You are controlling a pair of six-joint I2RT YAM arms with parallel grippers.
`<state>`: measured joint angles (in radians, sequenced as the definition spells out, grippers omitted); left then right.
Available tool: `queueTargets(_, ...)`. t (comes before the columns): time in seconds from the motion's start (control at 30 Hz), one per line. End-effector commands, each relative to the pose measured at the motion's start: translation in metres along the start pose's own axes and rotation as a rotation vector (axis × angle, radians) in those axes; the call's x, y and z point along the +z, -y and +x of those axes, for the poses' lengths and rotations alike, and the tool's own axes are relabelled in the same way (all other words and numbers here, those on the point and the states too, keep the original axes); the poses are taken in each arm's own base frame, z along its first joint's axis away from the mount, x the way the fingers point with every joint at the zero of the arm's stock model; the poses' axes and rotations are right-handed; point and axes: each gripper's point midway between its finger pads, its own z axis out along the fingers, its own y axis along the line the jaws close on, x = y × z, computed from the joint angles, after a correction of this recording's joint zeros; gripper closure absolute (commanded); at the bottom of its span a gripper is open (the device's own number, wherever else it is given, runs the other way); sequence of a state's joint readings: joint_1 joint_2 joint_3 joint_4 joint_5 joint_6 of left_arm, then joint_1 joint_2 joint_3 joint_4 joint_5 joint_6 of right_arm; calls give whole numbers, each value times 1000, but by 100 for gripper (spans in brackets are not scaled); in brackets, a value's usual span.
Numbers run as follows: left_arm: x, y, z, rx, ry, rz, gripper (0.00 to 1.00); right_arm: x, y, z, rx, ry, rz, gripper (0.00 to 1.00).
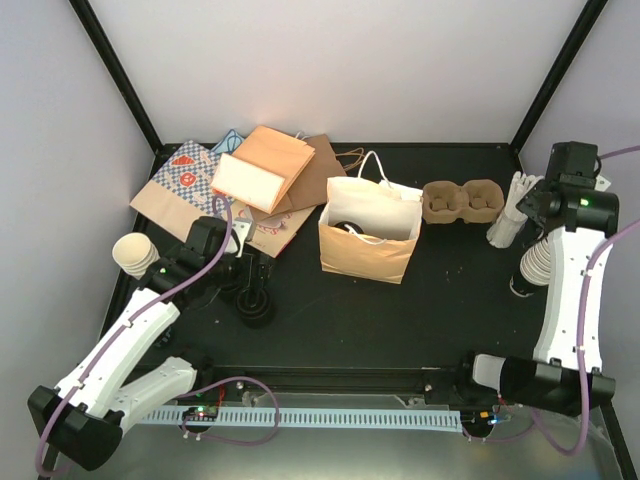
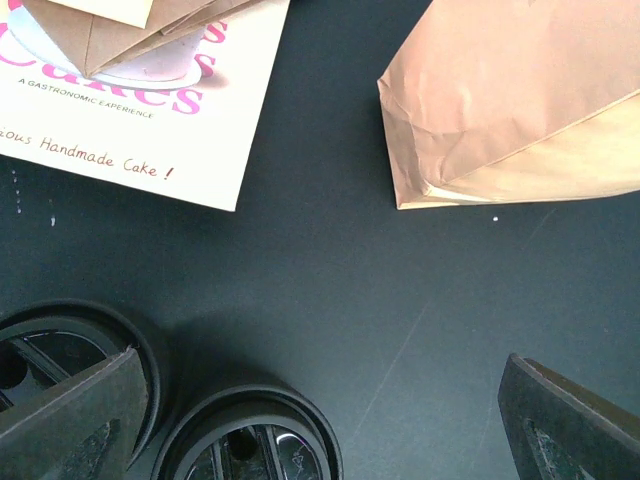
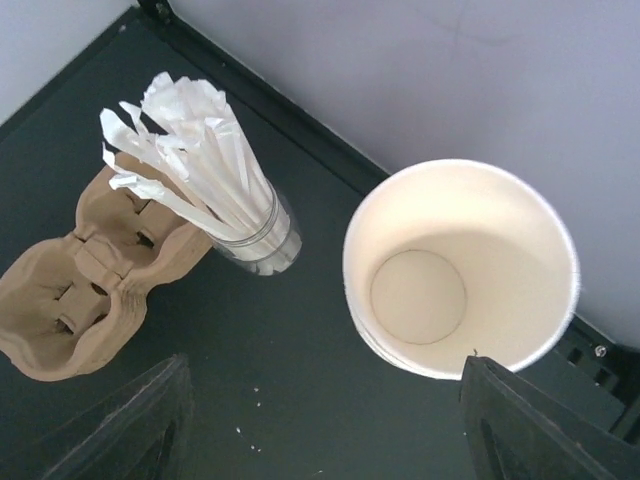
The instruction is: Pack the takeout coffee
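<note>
The brown pulp two-cup carrier (image 1: 462, 200) stands empty at the back right, also in the right wrist view (image 3: 80, 290). No capped cup shows plainly; a dark round shape (image 1: 348, 227) lies inside the open paper bag (image 1: 368, 245), and I cannot tell what it is. My right gripper (image 3: 330, 430) hangs open above a stack of lidless cream cups (image 3: 460, 265), its right finger (image 3: 545, 430) near the top cup's rim, nothing between the fingers. My left gripper (image 2: 320, 430) is open over bare mat, beside two stacks of black lids (image 2: 250, 440).
A glass of wrapped straws (image 3: 215, 200) stands between the carrier and the cups. Flat paper bags and a cake box (image 1: 250, 180) lie at the back left. Another stack of lidless cups (image 1: 135, 255) lies at the left edge.
</note>
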<state>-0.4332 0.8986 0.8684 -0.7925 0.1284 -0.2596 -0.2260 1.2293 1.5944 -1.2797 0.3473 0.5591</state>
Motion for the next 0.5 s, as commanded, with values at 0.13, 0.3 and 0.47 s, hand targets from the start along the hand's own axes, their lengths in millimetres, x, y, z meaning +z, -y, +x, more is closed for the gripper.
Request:
queueTargets(0.13,-3,-1,-7,15,43,1,1,15,17,5,134,-29,140,16)
queueTargets(0.3,-2,-2,-6,11,43,-4,1,6,34,-7,172,-27,277,4)
queueTargets(0.47,1,-3,-5,11,30,-8,1,16,31,-24,12,-32,339,0)
